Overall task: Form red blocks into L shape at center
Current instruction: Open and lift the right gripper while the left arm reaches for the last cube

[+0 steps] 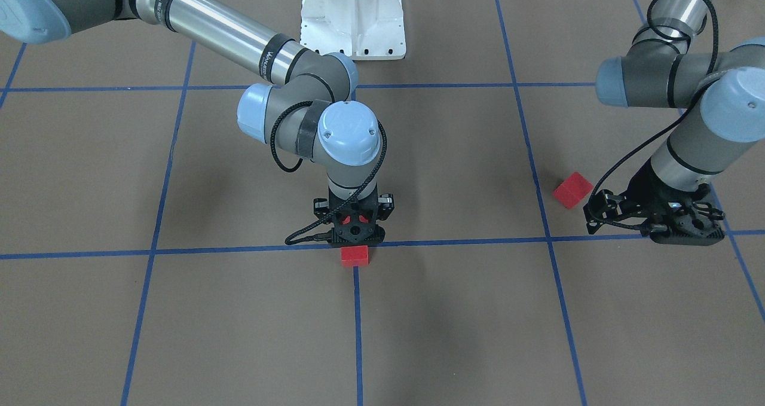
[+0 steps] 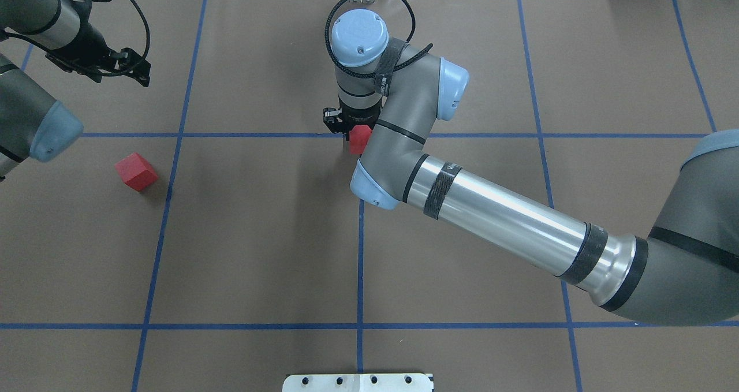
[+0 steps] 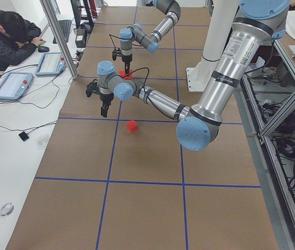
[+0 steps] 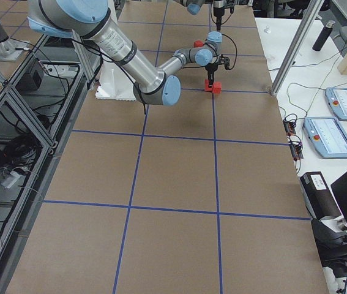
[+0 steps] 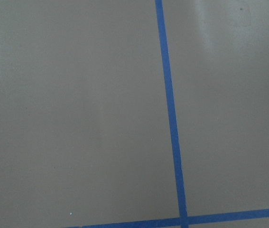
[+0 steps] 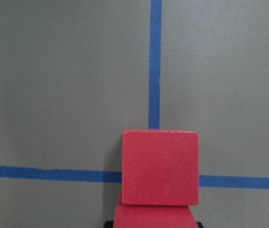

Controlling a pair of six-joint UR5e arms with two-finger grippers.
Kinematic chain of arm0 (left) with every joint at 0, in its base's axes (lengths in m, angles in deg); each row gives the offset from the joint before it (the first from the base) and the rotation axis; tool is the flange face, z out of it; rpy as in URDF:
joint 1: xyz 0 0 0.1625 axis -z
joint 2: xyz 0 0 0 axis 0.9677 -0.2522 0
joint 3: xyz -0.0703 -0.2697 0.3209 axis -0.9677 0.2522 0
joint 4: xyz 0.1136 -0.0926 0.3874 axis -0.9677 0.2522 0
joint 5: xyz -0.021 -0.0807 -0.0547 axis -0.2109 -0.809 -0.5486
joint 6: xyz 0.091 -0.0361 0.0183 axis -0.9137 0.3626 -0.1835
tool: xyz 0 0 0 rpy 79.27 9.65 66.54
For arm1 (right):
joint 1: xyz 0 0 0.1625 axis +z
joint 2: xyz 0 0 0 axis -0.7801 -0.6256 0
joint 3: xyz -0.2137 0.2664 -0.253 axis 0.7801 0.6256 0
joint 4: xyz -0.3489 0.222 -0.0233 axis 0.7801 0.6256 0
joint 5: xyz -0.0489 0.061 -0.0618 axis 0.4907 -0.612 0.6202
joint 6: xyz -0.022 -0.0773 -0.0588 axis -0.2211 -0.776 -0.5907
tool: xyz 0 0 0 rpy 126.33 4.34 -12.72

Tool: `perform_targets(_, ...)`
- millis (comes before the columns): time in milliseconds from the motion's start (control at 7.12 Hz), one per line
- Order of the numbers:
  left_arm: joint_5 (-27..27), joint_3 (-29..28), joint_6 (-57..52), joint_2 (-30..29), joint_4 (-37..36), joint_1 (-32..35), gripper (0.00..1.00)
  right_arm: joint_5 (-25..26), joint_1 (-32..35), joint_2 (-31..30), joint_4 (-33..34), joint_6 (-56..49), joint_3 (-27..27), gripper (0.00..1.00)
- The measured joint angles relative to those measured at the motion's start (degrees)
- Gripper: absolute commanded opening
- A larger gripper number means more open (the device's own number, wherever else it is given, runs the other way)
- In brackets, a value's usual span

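Observation:
A red block (image 1: pixel 355 255) lies on the center crossing of the blue tape lines (image 6: pixel 154 95). My right gripper (image 1: pixel 356 234) stands upright right behind it, low over the table. It is opening around a second red block (image 6: pixel 153 216) that touches the first; the fingers themselves are mostly hidden. A third red block (image 2: pixel 136 171) lies by itself, turned at an angle, in the table's left part. My left gripper (image 1: pixel 654 225) hovers a short way from that block (image 1: pixel 572 189). It is wide open, and its wrist view holds only paper and tape.
The white base plate (image 1: pixel 352 17) sits at the robot's side of the table. A person (image 3: pixel 7 36) sits at a desk with tablets beyond the far edge, behind a metal post (image 3: pixel 59 36). Brown gridded paper surrounds the blocks.

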Motion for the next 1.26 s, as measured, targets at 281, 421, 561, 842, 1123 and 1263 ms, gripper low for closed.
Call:
perform_targets(281,0.0,-0.1,0.0,0.0,0.0,0.0,1.0,0.0,0.0,0.0,-0.3,-0.2,0.0,0.99)
perform_targets(421,0.0,-0.1,0.0,0.0,0.0,0.0,1.0,0.0,0.0,0.0,-0.3,-0.3,0.0,0.99)
perform_targets(561,0.0,-0.1,0.0,0.0,0.0,0.0,1.0,0.0,0.2,0.0,-0.4,-0.4,-0.2,0.99)
perform_targets(842,0.0,0.0,0.2,0.0,-0.2,0.0,1.0,-1.5,1.8,0.0,0.6,-0.4,-2.4,0.99)
perform_targets(1123,0.2,1.3,3.7,2.2,-0.4,-0.2,1.0,-4.5,4.8,-0.8,5.5,-0.5,-7.2,0.99)
perform_targets(1263,0.2,2.8,6.4,4.2,-0.1,-0.8,1.0,-6.5,6.7,-2.3,7.8,-0.5,-10.6,0.99)
